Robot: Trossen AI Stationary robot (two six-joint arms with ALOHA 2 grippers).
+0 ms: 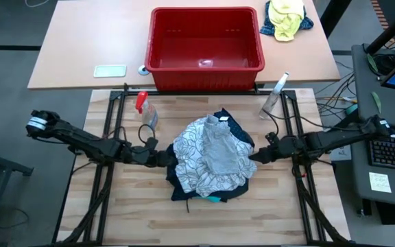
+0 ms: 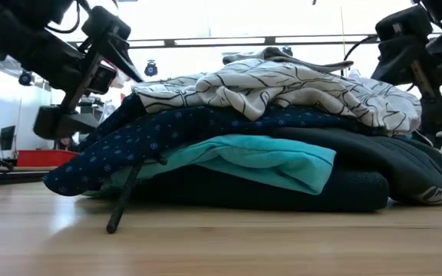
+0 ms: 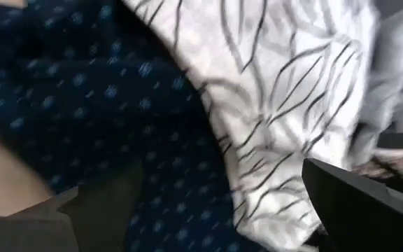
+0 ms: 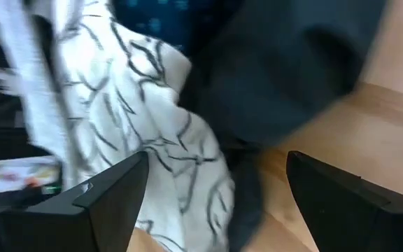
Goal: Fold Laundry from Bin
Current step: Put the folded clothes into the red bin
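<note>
The laundry [image 1: 211, 161] lies in a heap on the middle of the wooden table. A white line-patterned piece [image 2: 282, 88] and a light grey one [image 1: 219, 147] are on top. Navy dotted [image 2: 152, 138], turquoise [image 2: 275, 162] and dark cloth [image 2: 390, 172] lie beneath. The red bin [image 1: 160, 41] stands empty on the far table. My left gripper [image 1: 163, 156] is open at the heap's left edge. In its wrist view [image 3: 222, 168] navy and white cloth lie between the fingers. My right gripper [image 1: 254, 155] is open at the heap's right edge [image 4: 217, 157]. My left gripper comes at the heap level and slanting down from the table's left; I cannot tell whether its fingers [image 3: 355, 203] touch the cloth. My right gripper comes the same way from the table's right; I cannot tell whether its fingers [image 4: 110, 196] touch the cloth.
A spray bottle with a red cap [image 1: 146, 113] stands far left of the heap, and a clear bottle [image 1: 274, 96] far right of it. A yellow-and-blue cloth bundle [image 1: 286, 19] lies beside the bin. A dark cord [image 2: 125, 203] hangs from the heap onto the table.
</note>
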